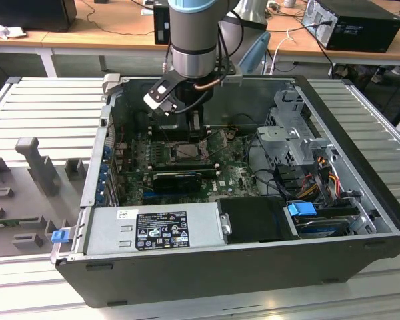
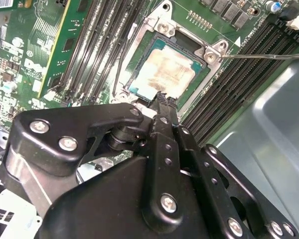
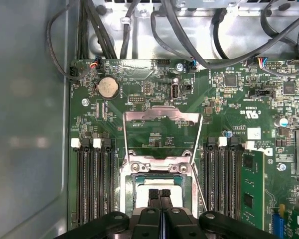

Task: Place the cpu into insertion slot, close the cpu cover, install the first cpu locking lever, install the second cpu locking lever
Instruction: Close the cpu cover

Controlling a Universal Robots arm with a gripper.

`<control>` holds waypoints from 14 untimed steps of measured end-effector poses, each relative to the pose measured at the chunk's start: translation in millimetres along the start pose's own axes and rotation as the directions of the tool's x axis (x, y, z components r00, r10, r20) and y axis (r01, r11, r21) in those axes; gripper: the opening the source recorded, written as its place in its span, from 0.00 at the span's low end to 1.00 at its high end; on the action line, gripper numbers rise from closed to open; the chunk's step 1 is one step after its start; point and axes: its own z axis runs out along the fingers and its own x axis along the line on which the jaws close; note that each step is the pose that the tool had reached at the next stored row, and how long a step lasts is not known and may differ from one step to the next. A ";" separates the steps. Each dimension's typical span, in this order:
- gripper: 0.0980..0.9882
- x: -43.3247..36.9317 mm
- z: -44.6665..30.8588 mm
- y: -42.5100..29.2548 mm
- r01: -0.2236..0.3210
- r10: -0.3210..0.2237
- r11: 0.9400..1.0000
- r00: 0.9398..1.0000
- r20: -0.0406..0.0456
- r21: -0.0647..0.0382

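The cpu (image 2: pixel 172 69) lies flat in the insertion slot (image 2: pixel 183 44), its pale top facing up. In the exterior view this is a little above and left of the frame's middle. The cpu cover (image 3: pixel 162 116) stands open, swung back off the slot, so its square window frames bare green board. The fingers (image 3: pixel 153 198) are pressed together with nothing between them, their tips at the chip's near edge. Long black memory slots (image 3: pixel 92 184) flank the slot on both sides. The open computer case (image 1: pixel 187 267) rests on a ribbed grey tabletop (image 1: pixel 47 107).
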 end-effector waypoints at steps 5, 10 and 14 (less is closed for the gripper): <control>0.01 0.1 -3.7 0.2 0.000 0.000 1.000 1.000 0.000 0.000; 0.01 0.1 -4.4 0.3 0.000 0.000 1.000 1.000 0.000 0.000; 0.01 0.1 -4.6 0.3 0.000 0.000 1.000 1.000 0.000 0.000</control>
